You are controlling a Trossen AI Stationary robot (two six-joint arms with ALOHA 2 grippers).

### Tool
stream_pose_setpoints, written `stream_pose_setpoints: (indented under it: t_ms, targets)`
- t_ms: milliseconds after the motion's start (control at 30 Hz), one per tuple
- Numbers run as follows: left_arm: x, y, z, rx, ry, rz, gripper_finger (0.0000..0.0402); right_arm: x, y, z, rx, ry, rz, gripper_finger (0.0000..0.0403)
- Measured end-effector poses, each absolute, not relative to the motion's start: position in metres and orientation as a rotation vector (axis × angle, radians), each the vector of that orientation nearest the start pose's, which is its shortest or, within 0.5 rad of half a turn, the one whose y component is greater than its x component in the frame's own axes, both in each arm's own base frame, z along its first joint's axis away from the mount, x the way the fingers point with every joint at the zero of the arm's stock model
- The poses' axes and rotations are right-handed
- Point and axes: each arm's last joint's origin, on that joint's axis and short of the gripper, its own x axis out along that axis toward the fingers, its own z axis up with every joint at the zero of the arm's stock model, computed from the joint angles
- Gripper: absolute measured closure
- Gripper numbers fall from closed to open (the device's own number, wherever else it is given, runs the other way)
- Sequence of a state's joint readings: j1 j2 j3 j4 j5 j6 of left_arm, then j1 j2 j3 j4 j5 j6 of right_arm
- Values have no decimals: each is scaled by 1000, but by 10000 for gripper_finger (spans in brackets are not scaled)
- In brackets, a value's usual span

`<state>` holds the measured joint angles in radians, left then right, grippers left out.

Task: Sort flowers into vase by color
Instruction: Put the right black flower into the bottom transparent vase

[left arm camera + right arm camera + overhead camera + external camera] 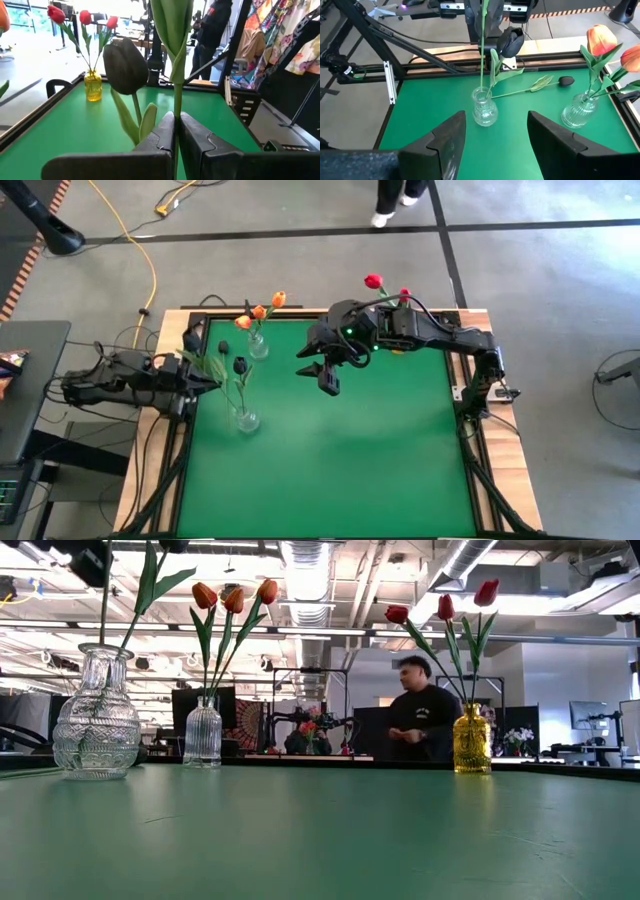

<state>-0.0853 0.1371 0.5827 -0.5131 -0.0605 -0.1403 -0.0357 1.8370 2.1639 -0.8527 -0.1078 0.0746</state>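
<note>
While the left gripper [175,137] has its fingers [155,142] shut tight on a thin green stem [177,100], the main risk I see is the stem's lower end missing the narrow mouth of the round clear vase [484,106]; it looks to be at or just inside that mouth, though I cannot tell how deep; a sideways nudge could tip the light vase, or knock the dark tulip [511,42] already standing in it; releasing too early could let the flower fall onto the green table [330,460]. The held stem runs upright between the two pads, its leaves rising above them. Another dark flower [540,83] lies flat on the table between this vase and the ribbed vase [579,111] with the orange tulips [600,39]; a careless sweep could push it off. The right gripper [495,132] hovers over the table middle, fingers half apart and holding nothing, well clear. The red tulips [443,608] stand in the yellow vase [472,740] at the far edge.
</note>
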Motion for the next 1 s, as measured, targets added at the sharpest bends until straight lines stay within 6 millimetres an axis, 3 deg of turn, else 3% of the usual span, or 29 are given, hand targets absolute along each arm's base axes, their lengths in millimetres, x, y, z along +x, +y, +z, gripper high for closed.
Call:
stream_pose_setpoints:
  t_ms: [367,633,1000]
  targets:
    - [50,-1,290,-194,90,29,401,386,-11,445,107,527,52,165]
    - [69,-3,258,-257,112,22,401,385,-10,444,107,541,53,165]
    - [69,-3,252,-266,177,42,401,384,-10,442,105,563,53,165]
